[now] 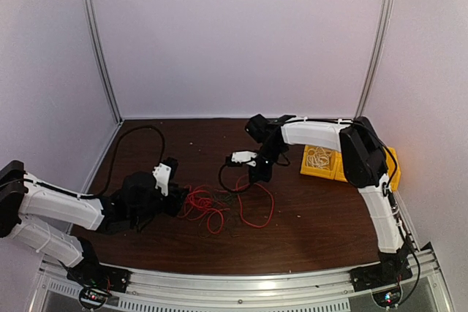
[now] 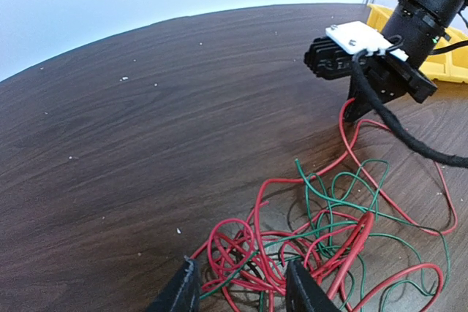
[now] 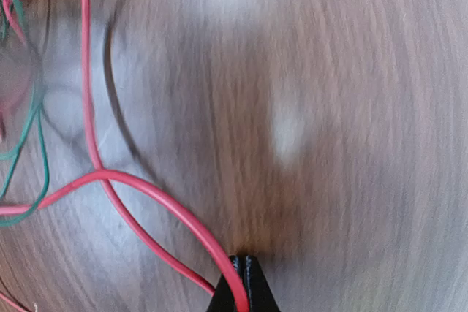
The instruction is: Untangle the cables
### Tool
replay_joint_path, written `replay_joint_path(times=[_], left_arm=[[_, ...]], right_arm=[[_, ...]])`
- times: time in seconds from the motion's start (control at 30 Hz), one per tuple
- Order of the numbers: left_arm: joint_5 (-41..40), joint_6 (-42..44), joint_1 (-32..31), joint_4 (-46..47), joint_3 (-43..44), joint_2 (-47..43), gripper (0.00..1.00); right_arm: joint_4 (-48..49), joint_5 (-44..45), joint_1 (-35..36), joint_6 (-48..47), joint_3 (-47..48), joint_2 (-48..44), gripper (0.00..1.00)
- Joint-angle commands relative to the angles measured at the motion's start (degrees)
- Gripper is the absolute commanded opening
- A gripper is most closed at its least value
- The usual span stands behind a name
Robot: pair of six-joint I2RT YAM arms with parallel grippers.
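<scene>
A tangle of red cable (image 1: 208,206) and thin green cable (image 2: 319,195) lies on the dark wooden table. My left gripper (image 2: 241,286) is open, its fingers set either side of the tangle's near loops (image 2: 241,246). In the top view it (image 1: 175,199) sits at the tangle's left edge. My right gripper (image 3: 243,261) is shut on a red cable strand (image 3: 146,184) just above the table. From above, that gripper (image 1: 257,177) hangs over the tangle's right loop. A white cable coil (image 1: 319,157) rests in a yellow bin (image 1: 325,172).
The yellow bin stands at the right, under the right arm's forearm. A thick black sleeved cable (image 2: 395,129) hangs from the right wrist over the wires. White walls enclose the back and sides. An aluminium rail (image 1: 241,283) runs along the near edge.
</scene>
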Motion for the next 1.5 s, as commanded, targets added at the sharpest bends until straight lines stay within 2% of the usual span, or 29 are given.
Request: replay_joint_path(times=[0.0,0.07,0.13,0.23,0.33,0.47,0.57,0.63,0.8,0.93,1.1,1.17,1.33,1.43,1.47], left_arm=[[-1.30,0.03,0.33,1.87,-1.32,-1.76,0.41],[-1.36,0.49,0.42,2.31,-1.41,-1.84,0.42],[-1.41,0.66,0.58,2.67,-0.89,-1.27,0.43],[-1.14,0.67,0.76,2.62,0.57,0.01,0.47],[-0.49,0.89,0.77,2.61,2.08,1.05,0.48],[0.14,0.89,0.78,2.77,2.76,1.26,0.48],[0.55,0.46,0.77,2.41,2.75,1.09,0.48],[0.64,-0.06,0.77,2.03,2.43,0.45,0.48],[-0.28,-0.94,0.77,1.09,0.54,-3.14,0.49],[-2.00,-0.86,0.77,-1.37,-0.33,-6.00,0.49],[-3.12,-1.43,0.77,-1.78,-1.61,-8.04,0.49],[-3.12,-1.65,0.78,-1.57,-1.83,-8.06,0.49],[-1.91,-0.77,0.78,-1.30,-0.36,-6.72,0.50],[0.18,1.05,0.78,-1.44,2.35,-4.28,0.51],[0.86,1.60,0.77,-1.76,3.58,-3.07,0.51]], right_arm=[[0.06,2.97,-0.01,1.14,-7.17,-9.55,0.00],[1.39,3.49,-0.30,1.49,-10.08,-13.89,0.02],[-0.37,2.43,-0.35,0.83,-11.15,-16.51,0.24],[-4.90,-2.65,-0.29,-0.50,-11.02,-17.95,0.38],[-6.46,-4.22,0.01,-0.87,-11.06,-18.02,0.42],[-2.68,-5.08,0.30,-1.00,-10.93,-16.53,0.49],[-3.48,-7.29,1.03,-0.87,-5.90,-11.28,0.52],[-4.44,-7.93,1.89,-1.48,-2.71,-7.90,0.59],[-6.23,-7.19,2.45,-6.27,2.07,-2.58,0.63],[-7.20,-4.77,2.48,-11.67,1.96,-1.31,0.61],[-5.61,-3.71,2.73,-12.95,2.10,0.59,0.56],[-5.79,-3.84,2.78,-13.23,2.84,1.69,0.48],[-5.95,-3.17,2.79,-14.08,2.29,1.78,0.22],[-2.07,-1.64,2.89,-11.16,-0.80,-1.14,0.00],[-1.09,-1.25,2.82,-9.84,-1.50,-2.36,0.00]])
